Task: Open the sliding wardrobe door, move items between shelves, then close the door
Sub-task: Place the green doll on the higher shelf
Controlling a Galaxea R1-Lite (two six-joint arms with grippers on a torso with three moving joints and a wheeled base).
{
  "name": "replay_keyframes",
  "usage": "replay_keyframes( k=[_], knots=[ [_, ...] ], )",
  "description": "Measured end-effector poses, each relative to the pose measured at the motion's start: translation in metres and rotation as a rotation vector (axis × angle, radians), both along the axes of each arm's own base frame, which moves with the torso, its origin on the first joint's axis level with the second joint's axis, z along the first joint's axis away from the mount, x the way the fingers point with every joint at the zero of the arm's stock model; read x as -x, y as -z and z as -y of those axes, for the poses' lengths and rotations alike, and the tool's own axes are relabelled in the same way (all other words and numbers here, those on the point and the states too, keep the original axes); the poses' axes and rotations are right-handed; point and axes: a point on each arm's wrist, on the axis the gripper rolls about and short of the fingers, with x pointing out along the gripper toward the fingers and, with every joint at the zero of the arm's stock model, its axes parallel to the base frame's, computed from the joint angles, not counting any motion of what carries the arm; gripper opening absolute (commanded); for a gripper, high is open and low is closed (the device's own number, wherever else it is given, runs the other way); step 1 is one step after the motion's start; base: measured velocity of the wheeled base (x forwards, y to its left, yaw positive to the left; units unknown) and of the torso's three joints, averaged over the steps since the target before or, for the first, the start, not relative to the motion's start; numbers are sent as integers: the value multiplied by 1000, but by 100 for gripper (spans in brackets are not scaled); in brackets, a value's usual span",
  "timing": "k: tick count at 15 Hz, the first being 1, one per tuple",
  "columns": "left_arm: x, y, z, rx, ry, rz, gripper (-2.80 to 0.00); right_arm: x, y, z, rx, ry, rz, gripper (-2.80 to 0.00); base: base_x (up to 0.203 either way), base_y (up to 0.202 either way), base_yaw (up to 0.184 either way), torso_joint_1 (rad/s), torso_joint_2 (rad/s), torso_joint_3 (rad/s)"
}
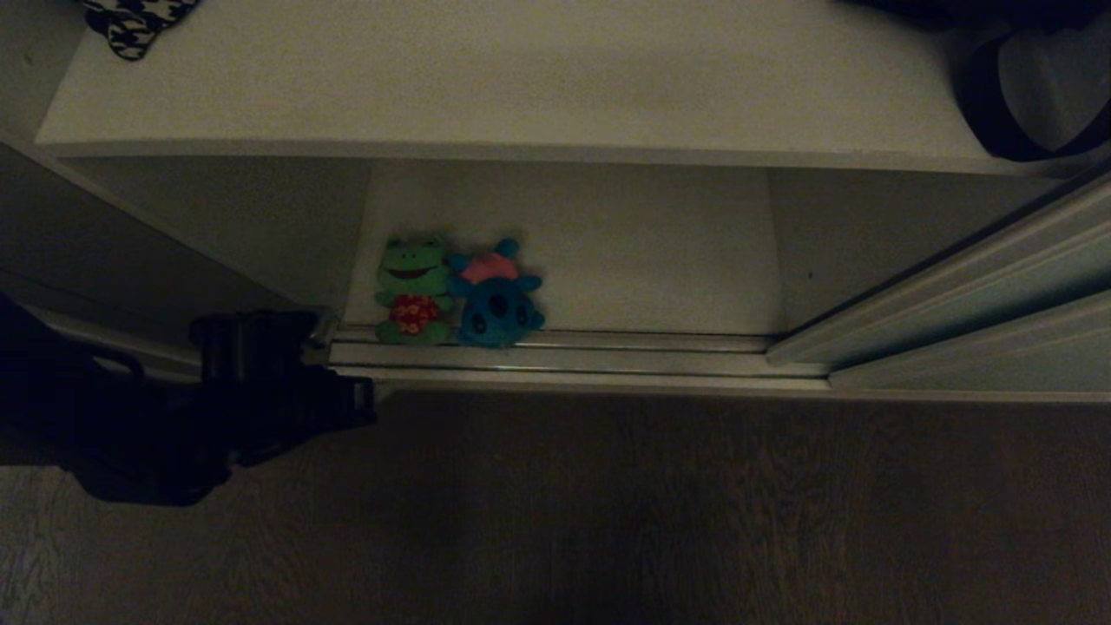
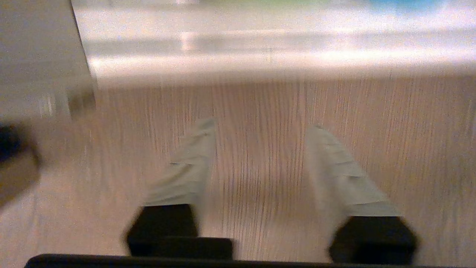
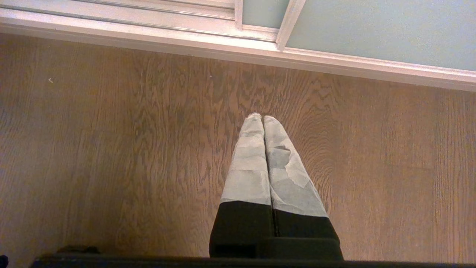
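Blue plush toy (image 1: pixel 496 299) at bottom shelf (image 1: pixel 625 252) front edge touching green frog toy (image 1: pixel 412 291), sliding door (image 1: pixel 972 304) open, left gripper (image 2: pixel 260 163) fingers spread and empty above wood floor (image 2: pixel 260 111), right gripper (image 3: pixel 263 118) fingers pressed together.

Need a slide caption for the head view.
Wardrobe open: frog plush and teal-blue plush toy side by side on bottom shelf; left end effector low over wood floor.

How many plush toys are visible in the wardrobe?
2. A green frog plush and a teal-blue plush toy sit touching at the front of the bottom shelf. Others may be hidden.
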Motion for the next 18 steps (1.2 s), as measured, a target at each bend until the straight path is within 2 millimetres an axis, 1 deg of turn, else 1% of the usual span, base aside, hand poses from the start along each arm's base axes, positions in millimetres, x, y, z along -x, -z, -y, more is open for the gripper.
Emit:
replay_keyframes(
  k=[4,8,11,16,18],
  knots=[
    [-23,-4,1,39,-16,97,0,0,0,0,0,0,0,-280,0,0,0,0,0,0],
    [-49,2,1,44,-16,193,0,0,0,0,0,0,0,-280,0,0,0,0,0,0],
    [-73,4,2,49,-14,283,0,0,0,0,0,1,0,-280,0,0,0,0,0,0],
    [-107,27,4,60,-8,299,0,0,0,0,0,0,0,-280,0,0,0,0,0,0],
    [-117,31,9,86,-5,315,0,0,0,0,0,0,0,-280,0,0,0,0,0,0]
  ],
)
